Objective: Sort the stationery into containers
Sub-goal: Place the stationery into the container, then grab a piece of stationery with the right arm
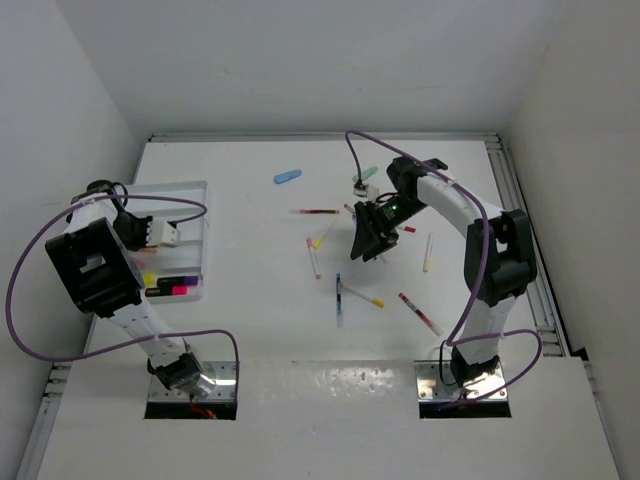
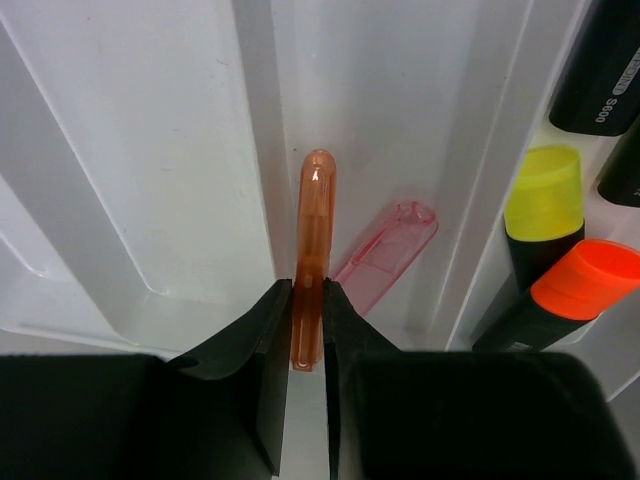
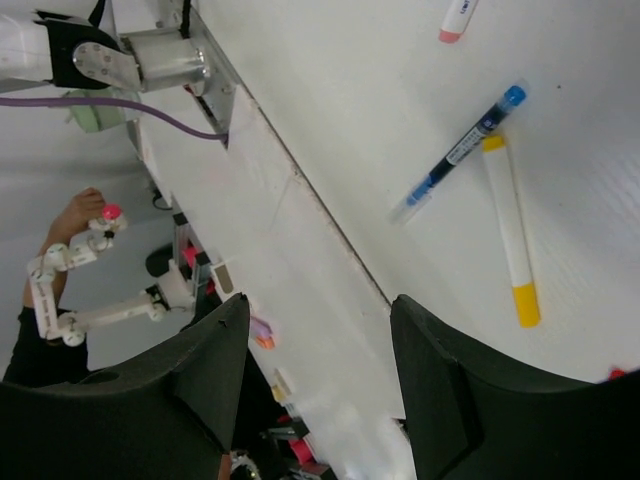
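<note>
**Left pincer grips an orange pen in the tray; right pincer is spread over the loose pens**

The white tray (image 1: 170,187) stands at the left edge of the tabletop (image 1: 250,330), about halfway between the near edge and the far edge. The left pincer (image 2: 308,300) is over it and is pressed together on a thin, see-through orange pen (image 2: 317,200). It pinches the pen at one end, and the rounded other end points away from the fingers along a long compartment. Whether the pen touches the floor of the tray, I cannot tell. In the same compartment, just beside the pen, lies a pink see-through piece (image 2: 388,252), at an angle to the pen. In the neighbouring compartment, on the right in the wrist view, lie black highlighters. One of them is a yellow-capped highlighter (image 2: 543,190) and one an orange-capped highlighter (image 2: 588,278), close together.

The right pincer (image 3: 320,330) is spread and holds nothing. It hangs above the middle of the tabletop, a little toward the right edge, among the loose pens. Its wrist view shows a blue pen (image 3: 460,155) and a white pen with yellow ends (image 3: 512,240). They meet at one end and go apart like a letter V. More thin pens lie scattered on the middle part of the tabletop. A blue highlighter (image 1: 287,177) lies alone near the far edge, well apart from the tray.
</note>
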Robot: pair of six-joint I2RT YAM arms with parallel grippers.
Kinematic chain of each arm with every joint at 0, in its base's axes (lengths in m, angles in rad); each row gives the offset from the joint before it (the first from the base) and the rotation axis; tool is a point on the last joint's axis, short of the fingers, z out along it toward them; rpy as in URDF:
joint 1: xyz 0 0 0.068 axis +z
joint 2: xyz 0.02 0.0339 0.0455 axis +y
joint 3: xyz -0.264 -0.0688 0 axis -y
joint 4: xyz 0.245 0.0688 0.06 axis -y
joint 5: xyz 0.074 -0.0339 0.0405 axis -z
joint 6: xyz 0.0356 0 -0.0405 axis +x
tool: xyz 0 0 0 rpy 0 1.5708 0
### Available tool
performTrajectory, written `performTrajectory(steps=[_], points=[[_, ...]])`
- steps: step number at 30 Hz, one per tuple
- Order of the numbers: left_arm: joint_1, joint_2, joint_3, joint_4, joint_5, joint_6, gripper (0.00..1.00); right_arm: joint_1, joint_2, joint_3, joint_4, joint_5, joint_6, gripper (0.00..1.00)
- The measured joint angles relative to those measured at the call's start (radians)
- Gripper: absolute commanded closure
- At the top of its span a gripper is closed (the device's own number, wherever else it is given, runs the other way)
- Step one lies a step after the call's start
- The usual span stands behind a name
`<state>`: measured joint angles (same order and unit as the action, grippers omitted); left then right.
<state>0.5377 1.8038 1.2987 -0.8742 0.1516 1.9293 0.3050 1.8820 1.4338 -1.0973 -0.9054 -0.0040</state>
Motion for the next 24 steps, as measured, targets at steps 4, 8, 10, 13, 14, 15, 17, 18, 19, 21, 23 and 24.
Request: performTrajectory(steps=[4,8,10,13,14,15,17,18,19,21,23,24], points=[[0.002,0.001,0.000,0.002,-0.004,-0.002,0.58,-0.005,-0.002,0.006,0.014,0.062,-0.002,0.43],[0.002,0.000,0.004,-0.021,0.029,-0.026,0.40,-0.044,-0.010,0.012,0.053,0.154,0.000,0.45],[0.001,-0.009,0.007,-0.037,0.053,-0.040,0.40,-0.078,-0.008,0.039,0.067,0.204,0.001,0.46],[-0.010,-0.047,0.018,-0.087,0.106,-0.077,0.40,-0.141,0.027,0.199,0.063,0.290,-0.006,0.47],[-0.014,-0.060,0.028,-0.103,0.126,-0.087,0.40,-0.153,0.043,0.251,0.076,0.304,-0.012,0.47],[-0.023,-0.075,0.044,-0.125,0.153,-0.105,0.40,-0.172,0.074,0.337,0.089,0.333,-0.023,0.48],[-0.051,-0.111,0.096,-0.180,0.235,-0.154,0.39,-0.200,0.134,0.481,0.120,0.383,-0.051,0.48],[-0.068,-0.129,0.120,-0.201,0.275,-0.179,0.39,-0.212,0.165,0.543,0.140,0.407,-0.068,0.48],[-0.087,-0.149,0.140,-0.220,0.316,-0.203,0.39,-0.221,0.189,0.582,0.162,0.428,-0.088,0.47],[-0.132,-0.200,0.160,-0.259,0.405,-0.255,0.38,-0.231,0.234,0.616,0.220,0.462,-0.135,0.44],[-0.180,-0.248,0.159,-0.299,0.485,-0.318,0.38,-0.230,0.265,0.593,0.286,0.488,-0.177,0.32],[-0.199,-0.268,0.156,-0.311,0.519,-0.348,0.38,-0.226,0.280,0.575,0.315,0.502,-0.188,0.29]])
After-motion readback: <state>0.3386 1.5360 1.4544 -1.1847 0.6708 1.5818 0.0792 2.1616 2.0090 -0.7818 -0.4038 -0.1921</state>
